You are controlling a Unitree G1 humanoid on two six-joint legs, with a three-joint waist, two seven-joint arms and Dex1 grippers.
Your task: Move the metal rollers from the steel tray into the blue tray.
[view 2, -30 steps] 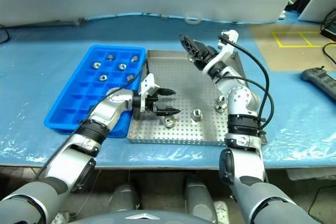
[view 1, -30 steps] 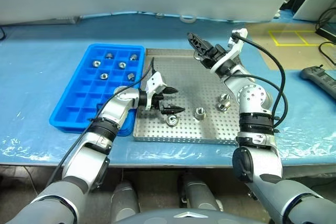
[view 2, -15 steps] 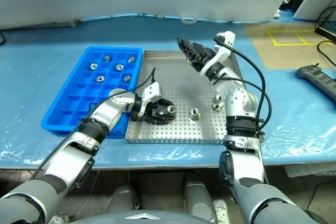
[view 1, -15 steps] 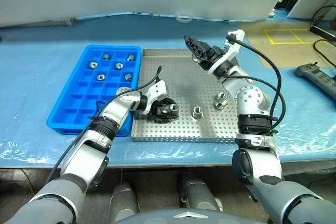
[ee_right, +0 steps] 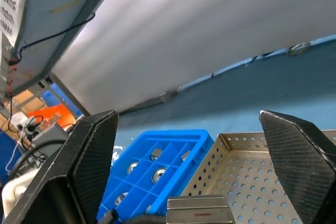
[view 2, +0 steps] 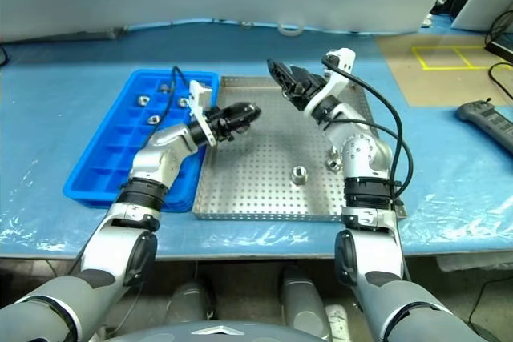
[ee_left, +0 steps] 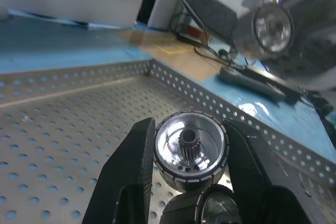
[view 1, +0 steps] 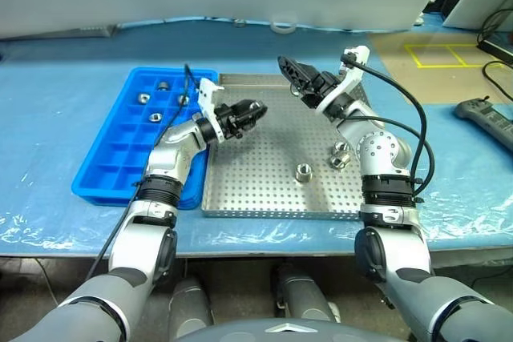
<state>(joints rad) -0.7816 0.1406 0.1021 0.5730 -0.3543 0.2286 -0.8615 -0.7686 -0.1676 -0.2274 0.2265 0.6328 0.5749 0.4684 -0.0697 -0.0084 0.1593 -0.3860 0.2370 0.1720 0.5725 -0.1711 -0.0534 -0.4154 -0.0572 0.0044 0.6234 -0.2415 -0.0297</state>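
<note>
Large square perforated grey steel tray holds three loose shiny metal rollers. Bright blue compartmented plastic tray alongside, probably for short transfers. Left gripper pinches one roller, lifted above steel tray. Right gripper spread wide, empty. Large printed characters on a sign in the background.

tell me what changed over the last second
The left tool closed on a roller near the steel tray's front and lifted it up toward the blue tray. The right tool stayed open above the tray; three rollers stayed put.
</note>
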